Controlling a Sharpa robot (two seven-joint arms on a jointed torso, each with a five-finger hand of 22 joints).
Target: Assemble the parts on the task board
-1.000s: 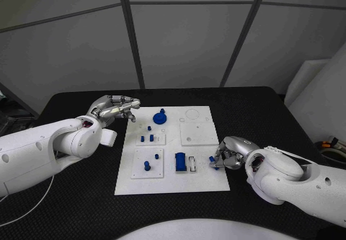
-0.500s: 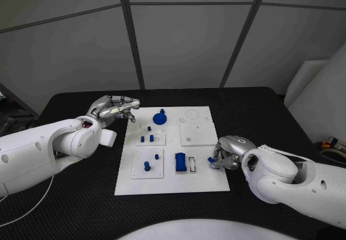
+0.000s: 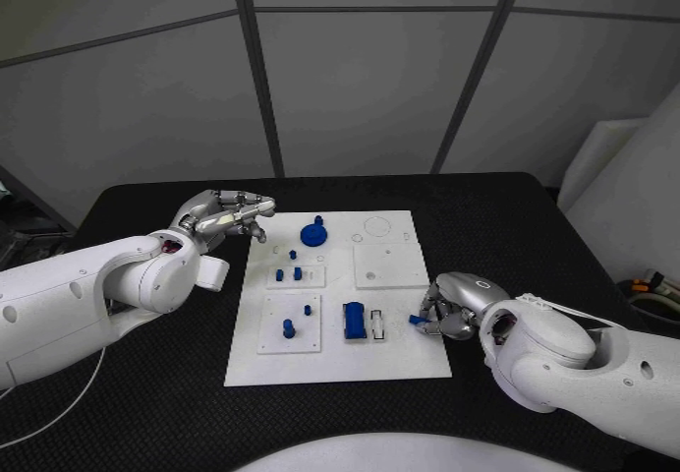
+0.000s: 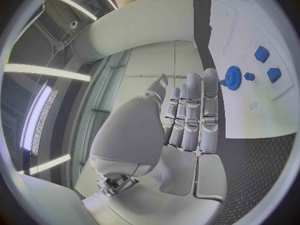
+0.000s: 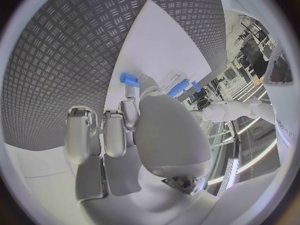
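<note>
The white task board point(image 3: 340, 359) lies in the middle of the black table. On it are a blue gear point(image 3: 313, 233), small blue pegs point(image 3: 289, 272), more pegs point(image 3: 291, 324) on a lower-left plate and a blue block point(image 3: 355, 320) beside a white slot point(image 3: 378, 323). At the board's right edge my right hand point(image 3: 454, 307) pinches a small blue part point(image 3: 420, 320) in its fingertips; the wrist view shows that part point(image 5: 129, 79) over the board. My left hand point(image 3: 227, 211) hovers off the board's far left corner and holds nothing; the gear point(image 4: 234, 76) lies beyond its fingers point(image 4: 194, 115).
One square white inset plate sits on the board's right half, with a ring outline point(image 3: 377, 226) above it. Black table surface point(image 3: 538, 226) surrounds the board on all sides. Grey wall panels stand behind the table.
My right hand is still at the board's right edge, keeping the small blue part in its fingertips. My left hand has not moved.
</note>
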